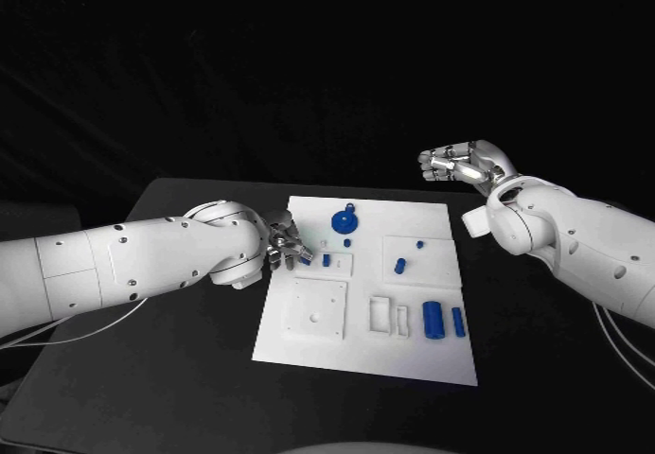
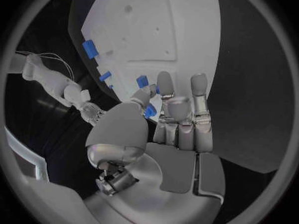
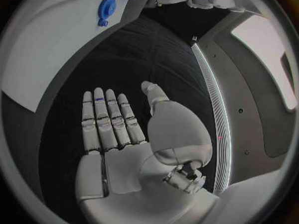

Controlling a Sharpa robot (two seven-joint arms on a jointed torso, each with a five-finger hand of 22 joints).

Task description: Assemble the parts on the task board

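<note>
The white task board (image 1: 410,213) lies in the middle of the black table (image 1: 178,397). My left hand (image 1: 288,245) reaches over the board's left edge; the left wrist view shows a small blue part (image 2: 149,110) caught between the thumb and a bent finger of the left hand (image 2: 177,119). Another small blue part (image 1: 329,257) lies on the board just off those fingertips. My right hand (image 1: 462,163) hangs in the air beyond the board's far right corner, holding nothing; the right wrist view shows the right hand (image 3: 118,134) with fingers straight and thumb apart.
On the board lie a round blue gear-like part (image 1: 346,223), two small blue parts (image 1: 401,265) in a square recess, and two blue cylinders (image 1: 434,320) near the front right. A white square plate (image 1: 318,307) and a white frame (image 1: 389,315) sit at the front.
</note>
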